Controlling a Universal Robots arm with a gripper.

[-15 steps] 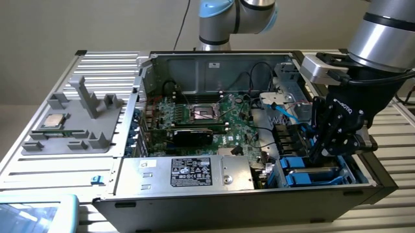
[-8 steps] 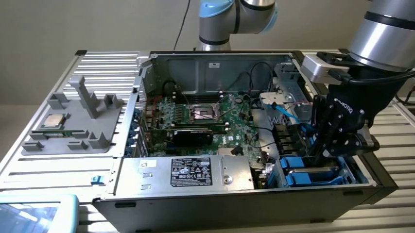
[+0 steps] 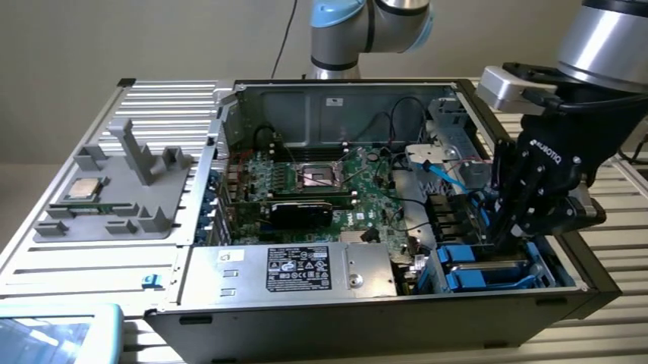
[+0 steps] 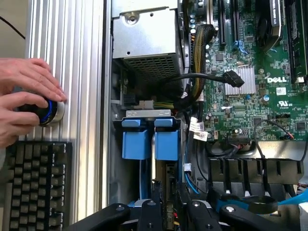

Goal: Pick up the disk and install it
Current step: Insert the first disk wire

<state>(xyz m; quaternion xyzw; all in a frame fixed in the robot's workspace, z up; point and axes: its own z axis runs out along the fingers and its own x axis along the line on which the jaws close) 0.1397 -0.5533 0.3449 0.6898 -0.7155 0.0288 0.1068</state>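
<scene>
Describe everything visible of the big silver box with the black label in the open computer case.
The silver box is a rectangular sheet-metal unit lying flat in the computer case against its near wall in the exterior view. A black label with white print sits on top, a narrow white strip beside it. The wrist view shows its perforated grille and a sleeved cable bundle leaving it. The claw is apart from it.

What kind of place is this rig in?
Probably a robotics lab bench for PC assembly: open computer case on a slatted metal table, robot arm reaching into it, keyboard alongside.
</scene>
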